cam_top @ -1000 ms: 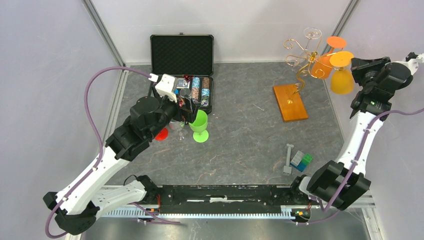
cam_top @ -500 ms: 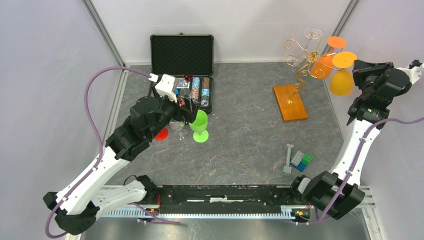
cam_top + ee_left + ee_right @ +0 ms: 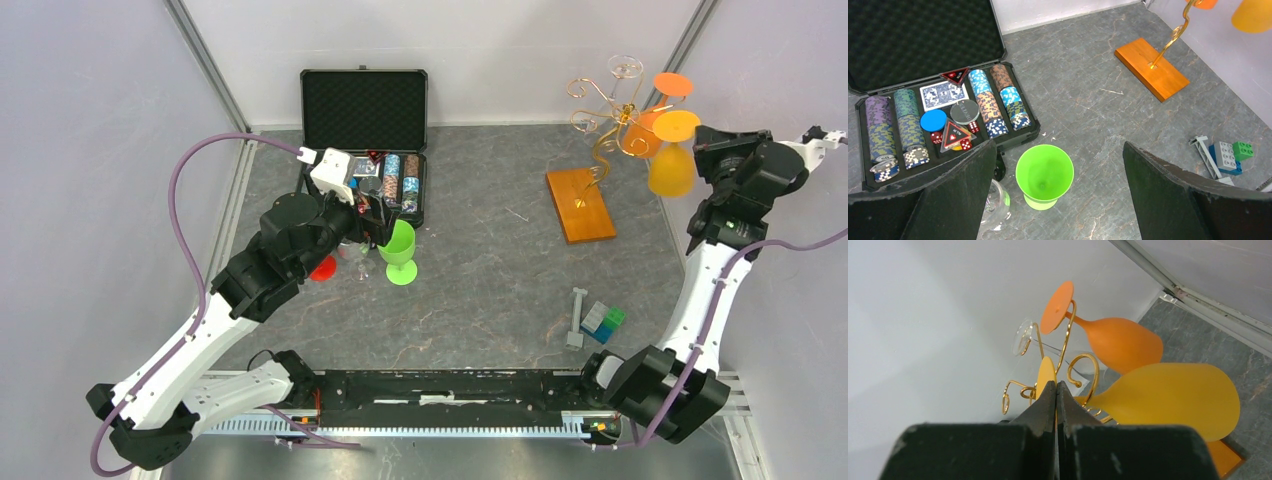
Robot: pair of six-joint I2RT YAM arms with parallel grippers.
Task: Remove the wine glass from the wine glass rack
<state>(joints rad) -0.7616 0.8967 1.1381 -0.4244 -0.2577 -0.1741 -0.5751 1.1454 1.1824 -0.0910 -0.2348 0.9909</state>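
Observation:
The wine glass rack (image 3: pixel 600 112) is gold wire on an orange-brown wooden base (image 3: pixel 580 204) at the back right. My right gripper (image 3: pixel 704 138) is shut on the thin foot (image 3: pixel 1046 374) of a yellow wine glass (image 3: pixel 670 170), which hangs bowl down just right of the rack. In the right wrist view a gold curl (image 3: pixel 1084 371) crosses its stem; I cannot tell whether they touch. An orange glass (image 3: pixel 640 132) and a clear glass (image 3: pixel 625 68) hang on the rack. My left gripper (image 3: pixel 370 225) stands open over a green glass (image 3: pixel 1044 175).
An open black case (image 3: pixel 365 105) of poker chips lies at the back left. A clear glass (image 3: pixel 998 202) and a red disc (image 3: pixel 322 268) sit by the green glass. Toy bricks (image 3: pixel 603 320) and a grey piece (image 3: pixel 577 318) lie front right. The side wall is close behind the right arm.
The right arm has shifted and the yellow glass has moved a little left and nearer with it. The left arm has not moved.

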